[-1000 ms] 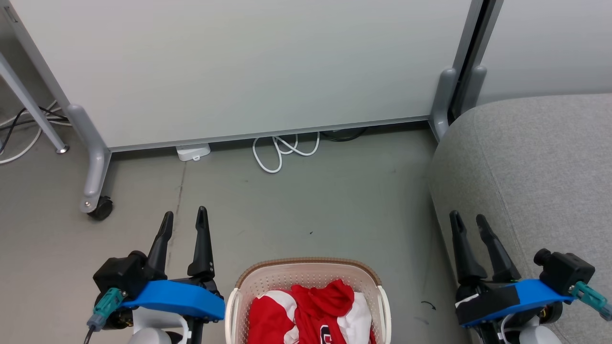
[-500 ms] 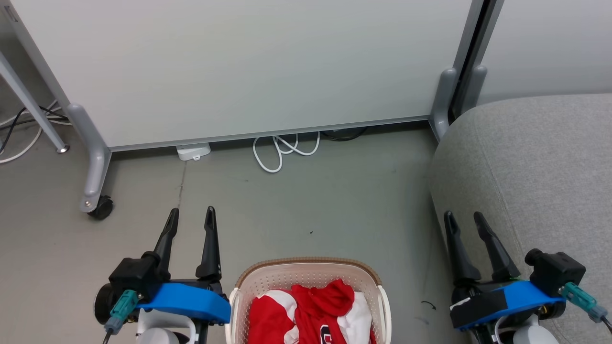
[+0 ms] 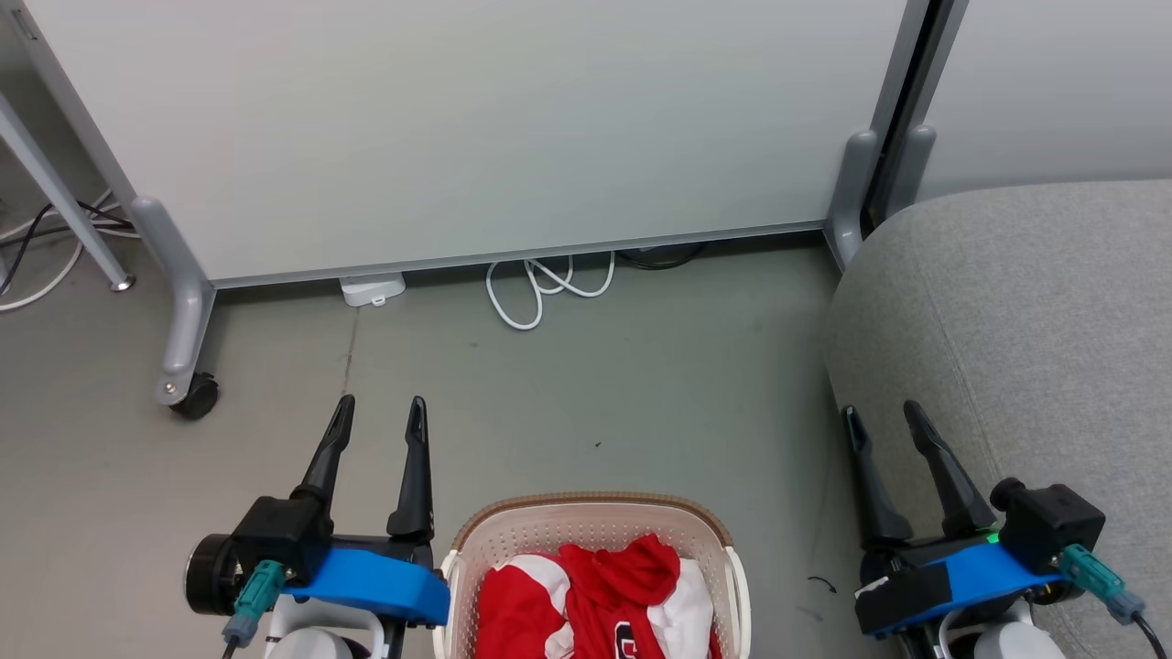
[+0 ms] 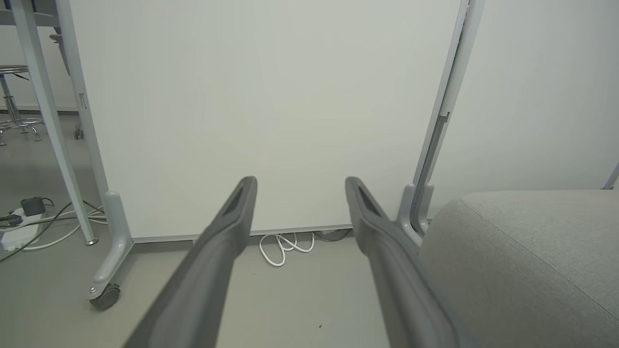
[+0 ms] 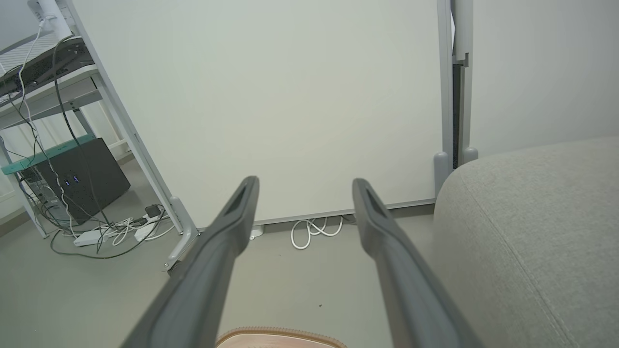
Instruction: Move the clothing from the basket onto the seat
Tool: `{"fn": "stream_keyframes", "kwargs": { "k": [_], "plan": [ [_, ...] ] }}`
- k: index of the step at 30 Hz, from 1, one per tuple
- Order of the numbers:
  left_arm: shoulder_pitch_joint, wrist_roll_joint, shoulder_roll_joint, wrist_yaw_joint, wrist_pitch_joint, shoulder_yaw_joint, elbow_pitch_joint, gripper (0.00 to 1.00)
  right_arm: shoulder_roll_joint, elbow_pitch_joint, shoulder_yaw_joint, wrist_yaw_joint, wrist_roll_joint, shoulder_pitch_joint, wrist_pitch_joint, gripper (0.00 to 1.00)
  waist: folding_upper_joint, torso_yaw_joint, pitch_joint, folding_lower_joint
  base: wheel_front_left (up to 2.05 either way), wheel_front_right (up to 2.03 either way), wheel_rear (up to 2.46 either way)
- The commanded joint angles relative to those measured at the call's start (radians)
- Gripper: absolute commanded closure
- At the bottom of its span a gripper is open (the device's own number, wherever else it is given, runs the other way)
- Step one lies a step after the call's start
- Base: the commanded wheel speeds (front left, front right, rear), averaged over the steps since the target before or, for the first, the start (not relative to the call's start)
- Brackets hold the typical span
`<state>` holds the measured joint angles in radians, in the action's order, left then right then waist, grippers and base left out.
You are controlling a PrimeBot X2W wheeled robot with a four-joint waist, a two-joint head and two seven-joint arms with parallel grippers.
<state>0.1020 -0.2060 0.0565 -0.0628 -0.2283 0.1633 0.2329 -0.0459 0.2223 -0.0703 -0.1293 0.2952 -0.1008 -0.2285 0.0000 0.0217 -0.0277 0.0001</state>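
Note:
The cream basket with a brown rim sits on the floor at the bottom centre of the head view, its rim also peeking into the right wrist view. Red and white clothing is piled inside it. The grey seat fills the right side and shows again as the seat in the left wrist view and the seat in the right. My left gripper stands open left of the basket, holding nothing. My right gripper stands open at the seat's edge, also holding nothing.
A white partition panel on grey wheeled feet closes the far side. White cable loops and a small white box lie at its base. A desk leg and more cables sit at the far left.
Both grippers have shifted inward toward the basket, the left one rightward and the right one leftward. Both stay open. The basket and clothing have not moved.

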Motion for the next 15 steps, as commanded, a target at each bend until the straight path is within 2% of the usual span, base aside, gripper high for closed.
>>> {"fn": "stream_keyframes", "kwargs": {
  "k": [1,15],
  "plan": [
    [0.015,0.018,0.0,-0.007,-0.008,-0.001,0.001,0.0,-0.006,-0.007,-0.002,-0.002,-0.019,-0.013,-0.008,0.0,0.0,0.0,-0.001,-0.0001,0.0,0.0,0.0],
    [0.014,0.088,-0.006,-0.032,-0.036,0.0,0.02,0.0,-0.007,0.009,0.022,-0.002,-0.11,-0.012,-0.036,0.0,0.0,0.007,-0.001,-0.0001,0.0,0.0,0.0]
  ]
}}
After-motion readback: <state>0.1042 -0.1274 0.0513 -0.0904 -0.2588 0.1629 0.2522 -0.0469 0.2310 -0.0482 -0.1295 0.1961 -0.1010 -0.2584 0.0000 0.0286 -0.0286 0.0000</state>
